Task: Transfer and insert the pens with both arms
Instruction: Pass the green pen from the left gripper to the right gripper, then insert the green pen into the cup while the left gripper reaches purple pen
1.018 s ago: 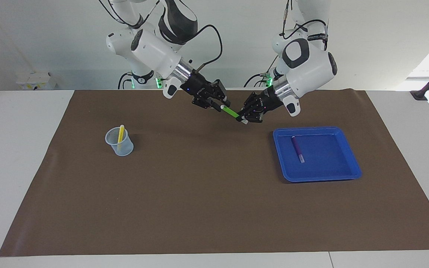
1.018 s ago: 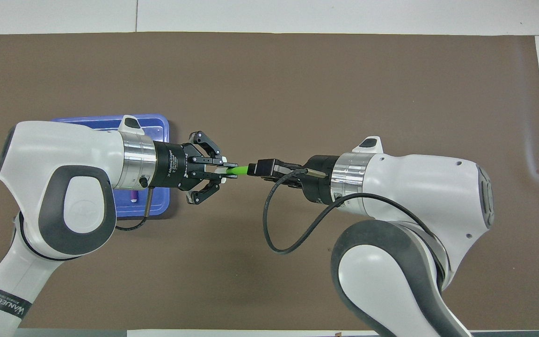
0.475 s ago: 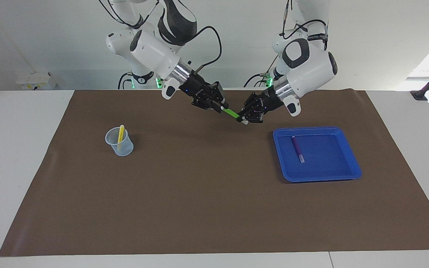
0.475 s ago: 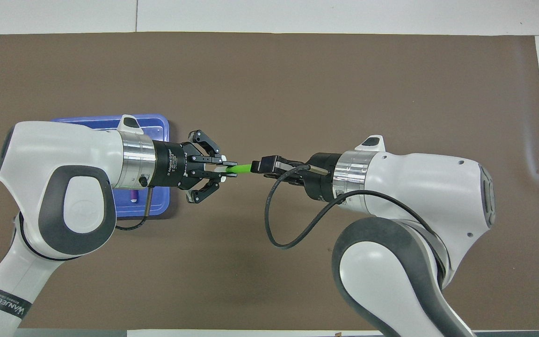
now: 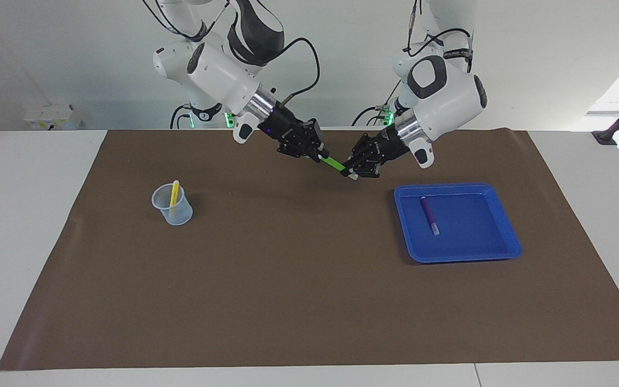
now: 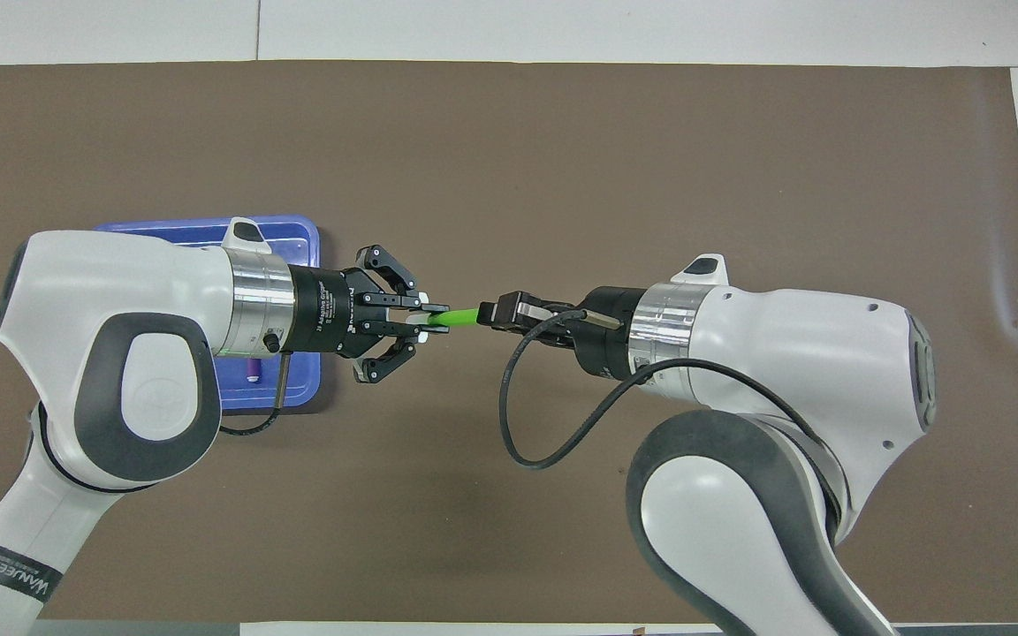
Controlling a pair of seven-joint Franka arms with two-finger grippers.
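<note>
The green pen [image 5: 333,162] [image 6: 458,315] hangs in the air over the brown mat, gripped at both ends. My left gripper [image 5: 350,172] [image 6: 428,320] is shut on its whitish cap end. My right gripper [image 5: 319,155] [image 6: 493,314] is shut on the other end. The purple pen [image 5: 430,215] [image 6: 251,367] lies in the blue tray [image 5: 460,186] [image 6: 297,231], mostly hidden under my left arm in the overhead view. The yellow pen [image 5: 174,194] stands upright in a clear cup [image 5: 176,214] toward the right arm's end of the table.
The brown mat [image 5: 299,290] covers most of the white table. Two smaller arm bases with green lights [image 5: 228,119] stand at the robots' edge. My right wrist cable [image 6: 544,442] loops over the mat.
My right gripper's fingers have closed onto the green pen's free end. The left gripper kept its hold, and both arms stayed almost in place.
</note>
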